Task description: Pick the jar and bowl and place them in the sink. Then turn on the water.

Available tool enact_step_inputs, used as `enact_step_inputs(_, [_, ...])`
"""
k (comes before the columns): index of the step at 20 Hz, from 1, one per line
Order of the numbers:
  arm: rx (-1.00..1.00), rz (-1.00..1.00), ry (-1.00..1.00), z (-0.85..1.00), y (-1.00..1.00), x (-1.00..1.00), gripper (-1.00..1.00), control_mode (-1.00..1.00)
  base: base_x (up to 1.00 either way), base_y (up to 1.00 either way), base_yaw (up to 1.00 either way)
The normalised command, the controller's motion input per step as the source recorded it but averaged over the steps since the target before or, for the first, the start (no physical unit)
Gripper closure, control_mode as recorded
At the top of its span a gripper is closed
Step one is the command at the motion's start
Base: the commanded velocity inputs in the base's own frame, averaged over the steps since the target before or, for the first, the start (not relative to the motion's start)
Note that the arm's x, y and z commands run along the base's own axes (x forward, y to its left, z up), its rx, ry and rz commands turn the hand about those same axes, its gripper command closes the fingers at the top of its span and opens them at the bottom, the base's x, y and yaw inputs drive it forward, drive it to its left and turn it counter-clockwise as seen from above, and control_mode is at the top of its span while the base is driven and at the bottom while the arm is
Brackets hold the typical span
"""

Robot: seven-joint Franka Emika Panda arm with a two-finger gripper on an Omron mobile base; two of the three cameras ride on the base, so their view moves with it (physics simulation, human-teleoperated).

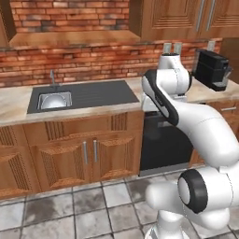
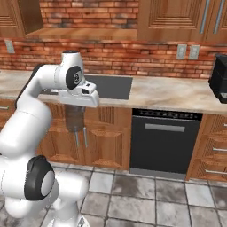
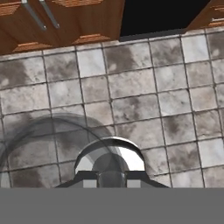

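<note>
My gripper [image 2: 74, 111] hangs in front of the lower cabinets, pointing down at the floor, shut on the jar [image 2: 74, 119]. The jar is a translucent grey cylinder below the hand. In the hand view the jar [image 3: 109, 159] sits between the fingertips [image 3: 89, 183], its see-through body smearing left over the tiles. The pale bowl [image 1: 54, 101] rests inside the sink [image 1: 93, 93], whose dark surround [image 2: 113, 86] lies behind the hand. A slim faucet [image 1: 52, 79] stands behind the basin; water is out of view.
A black dishwasher [image 2: 164, 142] sits right of the sink cabinet doors [image 1: 88, 156]. A dark coffee machine [image 1: 212, 70] stands on the counter at far right. Grey tiled floor [image 3: 131, 87] lies below the hand.
</note>
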Motion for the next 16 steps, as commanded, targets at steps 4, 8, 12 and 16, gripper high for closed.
enact_step_inputs(4, [0.0,0.0,0.0,0.0,0.0,0.0,1.0,1.0,0.4,0.38,-0.11])
enact_step_inputs(8, [0.0,0.0,0.0,0.0,0.0,0.0,1.0,1.0,0.37,0.33,-0.09])
enact_step_inputs(12, [0.0,0.0,0.0,0.0,0.0,0.0,1.0,1.0,0.44,0.14,-0.02])
enact_step_inputs(16, [0.0,0.0,0.0,0.0,0.0,0.0,1.0,1.0,0.51,0.27,0.0])
